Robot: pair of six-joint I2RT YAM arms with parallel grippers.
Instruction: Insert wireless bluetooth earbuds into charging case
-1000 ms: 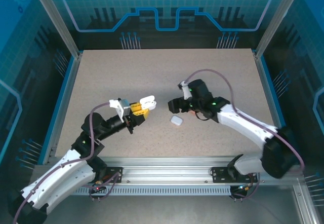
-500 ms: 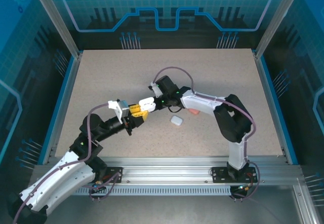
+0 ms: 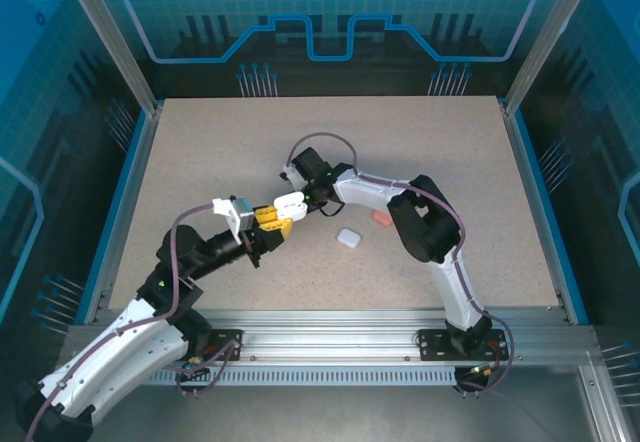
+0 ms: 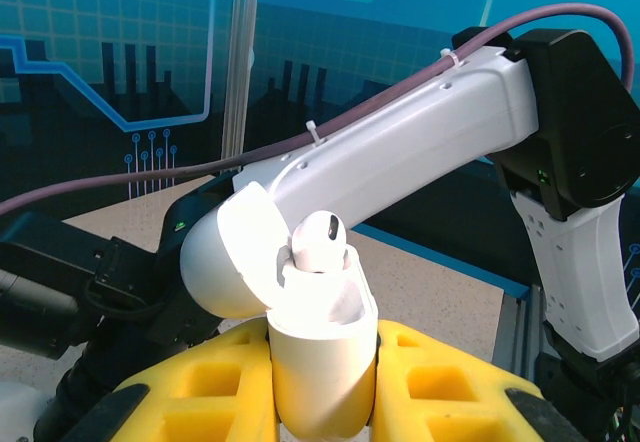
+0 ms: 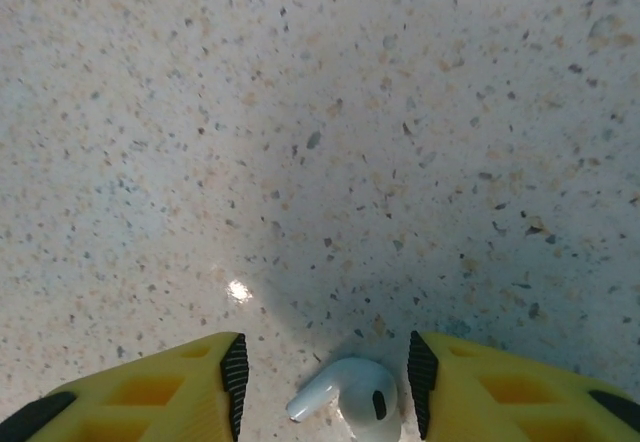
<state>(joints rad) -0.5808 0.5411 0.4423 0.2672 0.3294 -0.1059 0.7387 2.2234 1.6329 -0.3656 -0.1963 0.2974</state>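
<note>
The left fingers (image 4: pixel 215 392) are closed on an open white case (image 4: pixel 320 362). One yellow finger presses each side of its body, which stands upright between them. Its lid (image 4: pixel 225 262) is tipped back above the fingers. An earbud (image 4: pixel 320 242) sits in the case with its head standing out of the top. In the top view the case (image 3: pixel 290 202) juts out past the tips of the left fingers (image 3: pixel 272 220).

The right fingers (image 5: pixel 190 382) point down at a slant at the table (image 5: pixel 300 112) and stand apart, gripping nothing. A second earbud (image 5: pixel 345 397), white, lies on the table between them. Its stem points toward one finger and is clear of it. Its head is close against the other finger's black pad (image 5: pixel 420 382); I cannot tell whether they touch.

From above, the right arm (image 3: pixel 365 190) stretches across the table, its end just beyond the case in the left fingers. A closed case (image 3: pixel 348 238), also white, lies on the table near both pairs of fingers but apart from them. A small pink piece (image 3: pixel 381 220) shows just beside the right arm, too small to tell what it is.
</note>
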